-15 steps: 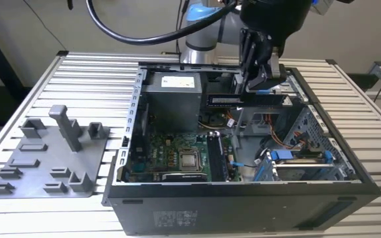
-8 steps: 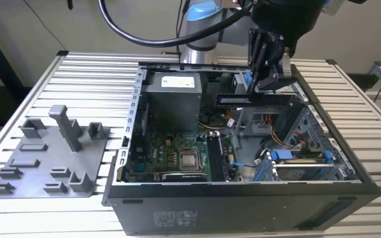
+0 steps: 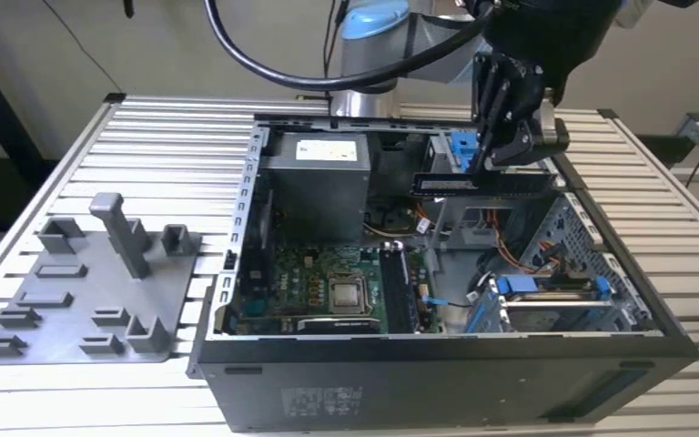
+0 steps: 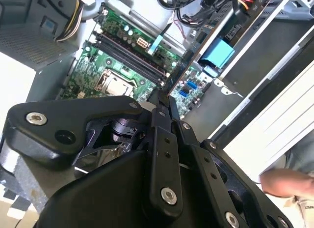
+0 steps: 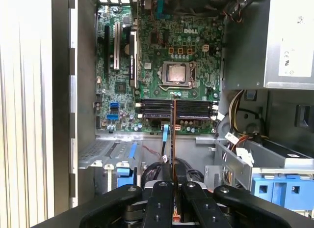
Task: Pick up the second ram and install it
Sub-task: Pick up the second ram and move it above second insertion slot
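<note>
- The second ram (image 3: 522, 183) is held level above the open computer case (image 3: 447, 364), grasped by the claw (image 3: 491, 167).
- Grey tray (image 3: 70, 300) lies on the counter (image 3: 167, 137) beside the case.

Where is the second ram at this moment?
In the exterior view, the second ram is clamped in the gripper above the open computer case, toward the exterior view's right, just right of the grey power supply.
</note>
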{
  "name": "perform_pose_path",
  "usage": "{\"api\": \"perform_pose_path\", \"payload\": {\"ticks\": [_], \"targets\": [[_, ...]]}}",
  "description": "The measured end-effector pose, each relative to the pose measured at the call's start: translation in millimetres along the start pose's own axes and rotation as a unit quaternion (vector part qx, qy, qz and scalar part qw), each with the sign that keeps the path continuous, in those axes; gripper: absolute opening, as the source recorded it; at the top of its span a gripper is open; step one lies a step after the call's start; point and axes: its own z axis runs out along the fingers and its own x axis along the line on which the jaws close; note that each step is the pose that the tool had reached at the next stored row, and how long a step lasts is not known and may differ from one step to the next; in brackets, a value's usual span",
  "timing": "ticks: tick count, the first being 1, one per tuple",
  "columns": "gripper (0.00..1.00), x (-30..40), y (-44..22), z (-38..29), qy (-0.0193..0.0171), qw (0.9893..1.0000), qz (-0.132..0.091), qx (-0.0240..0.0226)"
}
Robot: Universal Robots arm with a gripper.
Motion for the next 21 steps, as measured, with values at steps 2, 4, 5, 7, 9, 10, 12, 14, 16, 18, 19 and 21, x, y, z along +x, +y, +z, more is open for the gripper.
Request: {"api": "perform_pose_path", "payload": {"ticks": [2,4,5,7,9,10,12,14,16,18,19,21], "targets": [[0.14,0.0,-1.3,0.0,0.0,1.0,0.0,0.0],[0.14,0.0,-1.7,0.0,0.0001,1.0,0.0,0.0],[0.14,0.0,-1.9,0.0,0.0,1.0,0.0,0.0],[0.14,0.1,-2.4,0.0,0.0,1.0,0.0,0.0],[0.14,0.1,-2.8,0.1,0.0,1.0,0.0,0.0],[0.14,0.1,-3.0,0.1,0.0,1.0,0.0,0.0],[0.14,-0.1,-3.0,0.1,0.0,1.0,0.0,0.0],[0.14,-0.3,-2.1,0.1,0.0,1.0,0.0,0.0],[0.14,-0.9,0.8,0.2,0.0,1.0,0.0,0.0],[0.14,-2.7,5.1,0.3,0.0,1.0,0.001,0.0001],[0.14,-3.9,7.4,0.4,0.0001,1.0,0.002,0.0001],[0.14,-6.7,11.7,0.6,0.0,1.0,0.002,0.0001]]}}
